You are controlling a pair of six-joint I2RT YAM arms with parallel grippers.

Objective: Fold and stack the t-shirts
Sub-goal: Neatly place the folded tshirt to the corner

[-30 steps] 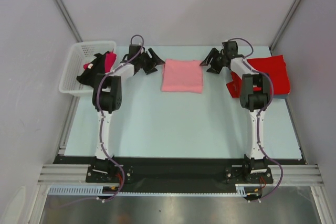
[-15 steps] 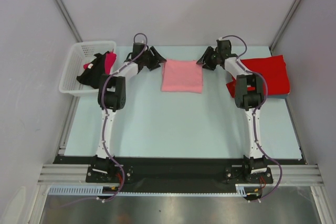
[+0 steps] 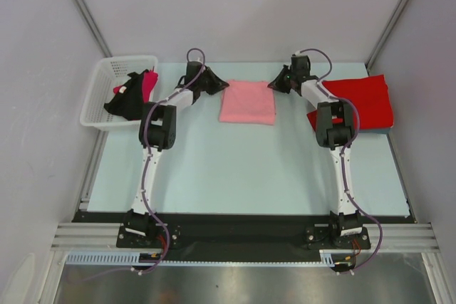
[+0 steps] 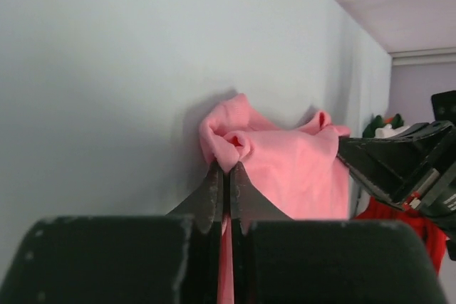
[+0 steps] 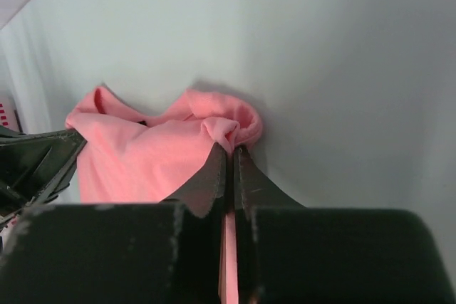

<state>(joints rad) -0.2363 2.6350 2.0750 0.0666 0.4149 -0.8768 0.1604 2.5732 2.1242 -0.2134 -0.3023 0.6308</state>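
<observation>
Pale green tabletop point(image 3: 242, 169), grey walls point(image 3: 235, 12) all round. So what are the jaws doing? Can't read it from overhead. — mo

Wrist cams settle it. Left gripper point(image 4: 226, 169) is pinched tight on a bunched corner of the pink t-shirt point(image 3: 247, 102), cloth squeezed between the tips with barely a sliver of gap. Right gripper point(image 5: 229, 151), same deal: clamped on the opposite corner, with a little roll of fabric puffing out just past its tips. — jez

Which edge though? — mo

Far one, away from the arm bases. Both sets of jaws face each other along it, and the rest of the shirt lies flat as a folded rectangle, running from the tips back toward the bases. Behind the right wrist, red t-shirts point(image 3: 367, 97) lie piled near the table's edge, apart from the pink one. Behind the left wrist, a white basket point(image 3: 96, 105) sits at the table's corner with dark and red cloth point(image 3: 132, 90) heaped in it. — jez
</observation>
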